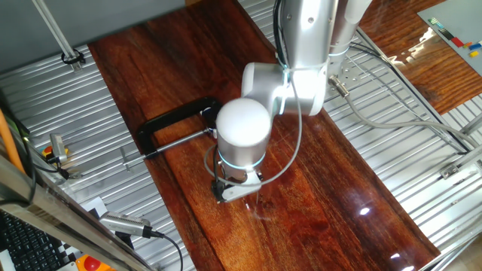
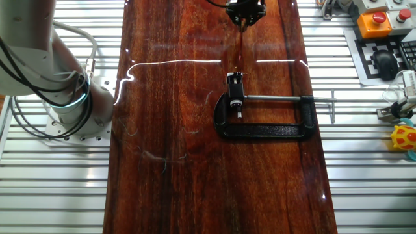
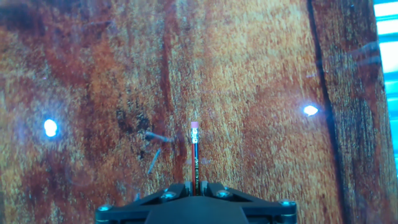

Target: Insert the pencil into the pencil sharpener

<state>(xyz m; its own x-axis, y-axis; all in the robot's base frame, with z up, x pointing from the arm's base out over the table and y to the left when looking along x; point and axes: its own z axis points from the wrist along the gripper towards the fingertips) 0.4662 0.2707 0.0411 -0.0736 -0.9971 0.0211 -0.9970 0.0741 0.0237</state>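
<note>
In the hand view my gripper [image 3: 196,185] is shut on the pencil [image 3: 195,152], a thin dark stick. It points straight away from the fingers toward the red-brown wood, pink eraser end foremost. In the other fixed view the gripper [image 2: 244,14] is at the far end of the board, with the pencil [image 2: 241,36] hanging below it. The pencil sharpener [image 2: 236,99], a small, mostly black block, is held in the mouth of a black C-clamp [image 2: 266,130] nearer the middle, apart from the pencil. In one fixed view the arm's wrist [image 1: 242,132] hides the sharpener.
The clamp's long screw rod [image 2: 286,98] reaches to the right past the board edge. The clamp also shows in both fixed views [image 1: 177,120]. Ribbed metal table [image 2: 58,182] flanks the wooden board [image 2: 175,162]. An emergency-stop box [image 2: 377,19] and a yellow toy [image 2: 404,138] lie at the right.
</note>
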